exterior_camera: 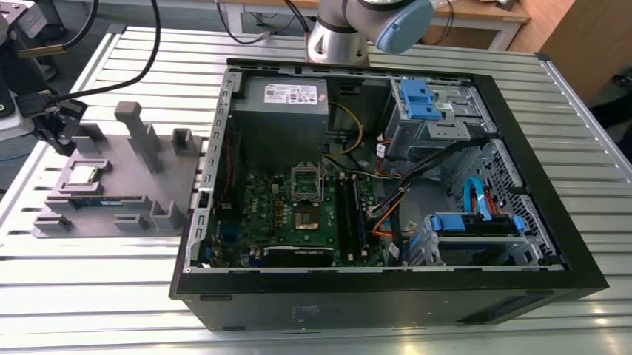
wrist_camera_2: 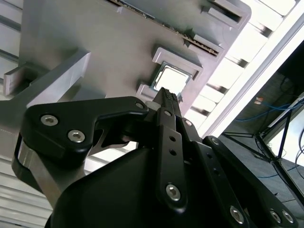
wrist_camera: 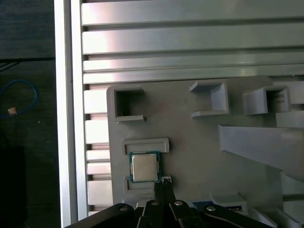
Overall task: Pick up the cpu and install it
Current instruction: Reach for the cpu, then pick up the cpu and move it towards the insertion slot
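Gripper (exterior_camera: 59, 139) is over the grey tray (exterior_camera: 117, 171), at the exterior view's left of the open case (exterior_camera: 395, 305). In both wrist views the fingers (wrist_camera: 159, 190) are pressed together with nothing between them: closed, empty.

The cpu (exterior_camera: 81, 175) lies flat in its square pocket on the tray, silver top up, a raised lip on two opposite sides. In the first wrist view the fingertips end just beside one edge of the cpu (wrist_camera: 144, 167). Contact cannot be told.

Memory stick (exterior_camera: 99, 200) lies in a tray slot near the cpu. Tray and case rest on the slatted table (exterior_camera: 99, 285).
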`<state>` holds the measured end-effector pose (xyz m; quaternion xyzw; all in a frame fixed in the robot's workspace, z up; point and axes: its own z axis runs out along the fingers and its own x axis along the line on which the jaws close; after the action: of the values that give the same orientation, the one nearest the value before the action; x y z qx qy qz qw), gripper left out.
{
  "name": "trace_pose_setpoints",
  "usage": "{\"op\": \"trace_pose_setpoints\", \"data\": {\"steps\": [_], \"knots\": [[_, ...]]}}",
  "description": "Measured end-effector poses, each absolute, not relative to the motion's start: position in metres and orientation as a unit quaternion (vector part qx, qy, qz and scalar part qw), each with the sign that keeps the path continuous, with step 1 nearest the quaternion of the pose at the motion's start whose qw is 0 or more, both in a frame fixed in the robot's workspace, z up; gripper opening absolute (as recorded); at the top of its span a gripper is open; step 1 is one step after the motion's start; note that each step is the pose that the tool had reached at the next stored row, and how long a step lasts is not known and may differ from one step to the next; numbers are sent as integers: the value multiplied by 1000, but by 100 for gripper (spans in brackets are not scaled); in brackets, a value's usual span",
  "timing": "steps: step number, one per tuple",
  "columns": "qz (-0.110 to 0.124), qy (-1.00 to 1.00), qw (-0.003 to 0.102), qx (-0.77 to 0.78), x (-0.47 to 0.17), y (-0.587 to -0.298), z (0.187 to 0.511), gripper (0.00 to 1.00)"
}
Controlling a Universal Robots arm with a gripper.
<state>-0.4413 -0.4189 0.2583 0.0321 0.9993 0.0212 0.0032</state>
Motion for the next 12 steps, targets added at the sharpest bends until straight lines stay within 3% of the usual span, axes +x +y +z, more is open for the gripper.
{"op": "trace_pose_setpoints", "data": {"steps": [12], "knots": [[21,999,3,32,-443,-419,256,11]]}}
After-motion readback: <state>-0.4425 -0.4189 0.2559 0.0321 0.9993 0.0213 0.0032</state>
